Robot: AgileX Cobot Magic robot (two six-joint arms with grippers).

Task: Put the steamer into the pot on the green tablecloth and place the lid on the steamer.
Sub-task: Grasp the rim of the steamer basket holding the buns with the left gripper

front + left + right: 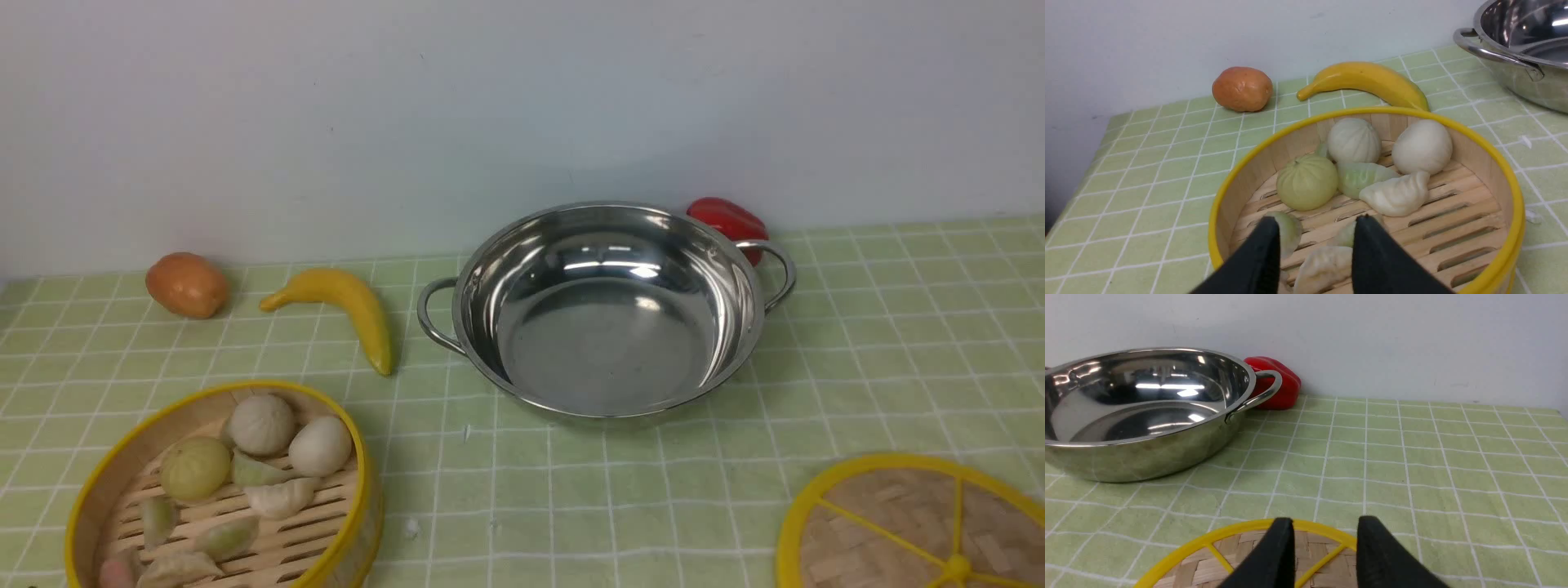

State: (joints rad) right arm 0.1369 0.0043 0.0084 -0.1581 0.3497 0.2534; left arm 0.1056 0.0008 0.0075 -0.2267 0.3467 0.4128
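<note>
The steamer point(357, 457), a bamboo basket with a yellow rim, stands at the front left of the green tablecloth point(898, 343) and holds several buns and dumplings. My left gripper point(1318, 222) hovers at the near side of the steamer point(1372, 111), open, with nothing between its fingers. The empty steel pot point(608, 327) sits in the middle at the back. The flat woven lid point(898, 523) lies at the front right. My right gripper point(1326, 522) is open at the near side of the lid point(1229, 559) and holds nothing. Neither gripper shows in the front view.
A yellow banana point(351, 306) and a brown potato point(187, 284) lie at the back left, between the steamer and the wall. A red pepper point(731, 219) sits behind the pot's right handle. A pale wall closes off the back.
</note>
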